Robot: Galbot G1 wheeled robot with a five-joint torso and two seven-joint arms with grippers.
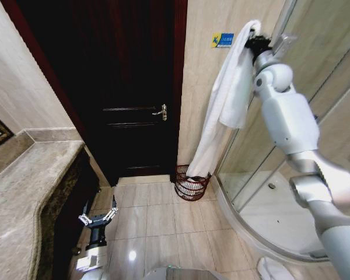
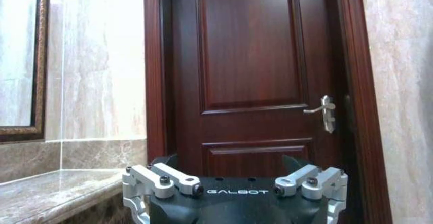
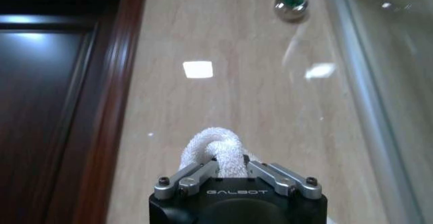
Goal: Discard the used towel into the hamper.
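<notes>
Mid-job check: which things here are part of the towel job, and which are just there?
Job: towel, held high in the right pincer, lower end in the hamper.
Just there: door, counter, shower glass, left pincer, low and open.

The towel (image 1: 224, 105) is white, the hamper (image 1: 192, 185) is dark red-brown with holes all over, the door (image 1: 125, 87) is dark brown, and the floor tiles (image 1: 163, 221) are light beige.
</notes>
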